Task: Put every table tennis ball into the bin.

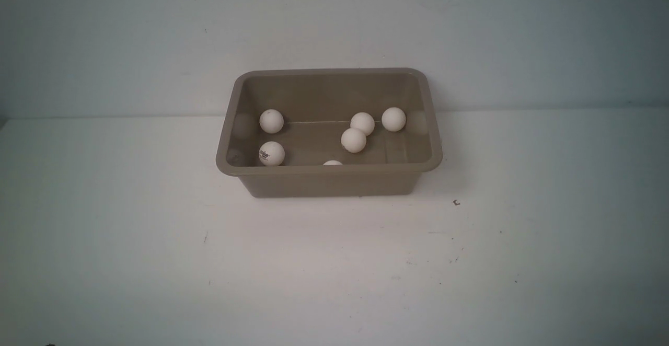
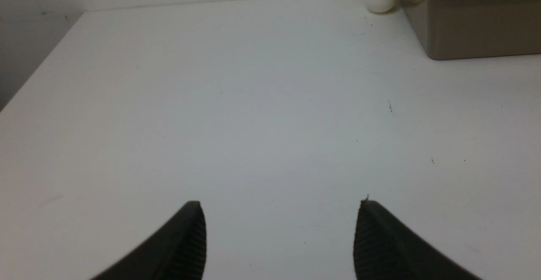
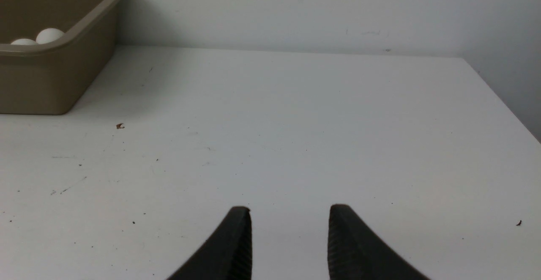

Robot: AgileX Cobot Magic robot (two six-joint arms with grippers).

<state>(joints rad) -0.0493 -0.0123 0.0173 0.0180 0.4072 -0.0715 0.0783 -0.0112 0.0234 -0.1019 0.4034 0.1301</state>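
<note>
White table (image 1: 130, 262), balls (image 1: 354, 140) in bin (image 1: 329, 183)

**Soft light, dim corners over a white table**

Even, diffuse light is falling from above across the white table (image 1: 157, 262) in the front view, brightening the middle and lower centre of the frame while all four corners are darkening into a grey vignette. The bin (image 1: 334, 181) is casting a faint, soft-edged shadow along its lower and right sides, and its glossy inner walls are giving back pale reflections of the balls. Both wrist views are looking mildly soft, with a cool cast. The dark fingertips (image 2: 186, 246) are rendering almost black, showing only faint ridging.
</note>
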